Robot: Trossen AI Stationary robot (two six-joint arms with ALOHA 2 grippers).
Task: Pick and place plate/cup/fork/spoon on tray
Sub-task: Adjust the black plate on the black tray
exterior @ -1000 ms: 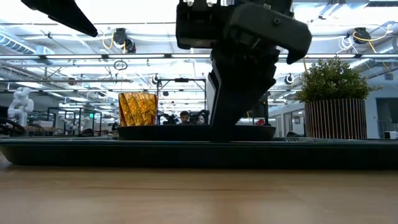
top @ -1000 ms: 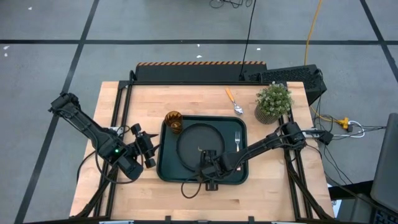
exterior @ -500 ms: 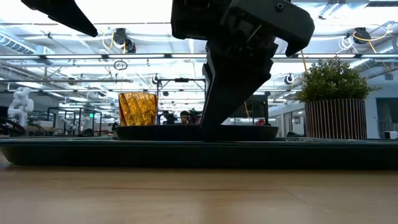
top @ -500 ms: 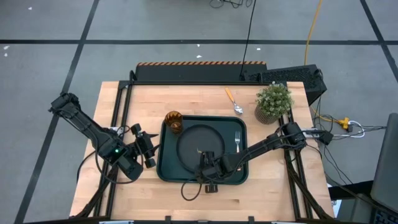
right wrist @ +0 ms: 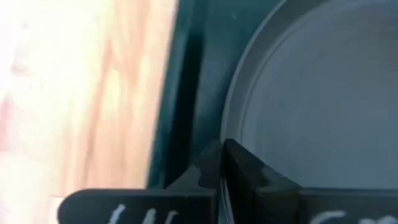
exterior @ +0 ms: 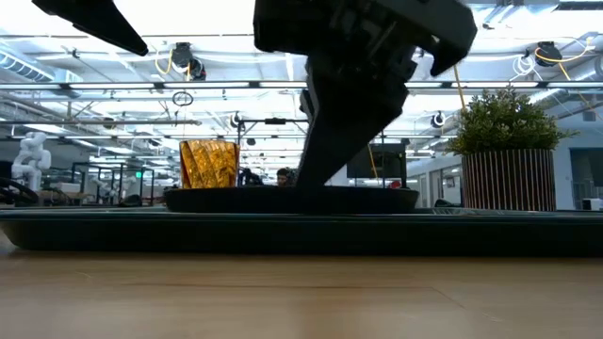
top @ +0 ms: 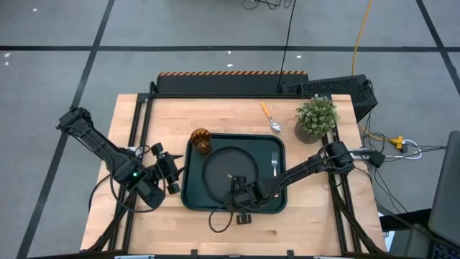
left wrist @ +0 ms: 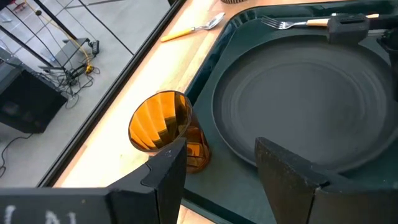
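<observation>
The plate [top: 230, 170] lay flat inside the tray [top: 191, 193], filling most of its middle, and your right gripper [top: 237, 197] sat at the plate's near rim with its fingers [right wrist: 239, 167] pressed together on that rim; in the right wrist view no gap showed between them, the plate's edge running right up to where they met. The cup [top: 201, 141] stood upright in the tray's far left corner, just beside the plate, and the fork [top: 274, 163] lay along the tray's right side. The spoon [top: 270, 118] lay on the counter [top: 144, 129] beyond the tray, near a potted plant [top: 315, 118]. Your left gripper [top: 172, 173] waited just off the tray's left edge, its fingers [left wrist: 166, 180] spread wide and holding nothing, pointed toward the cup and plate.
</observation>
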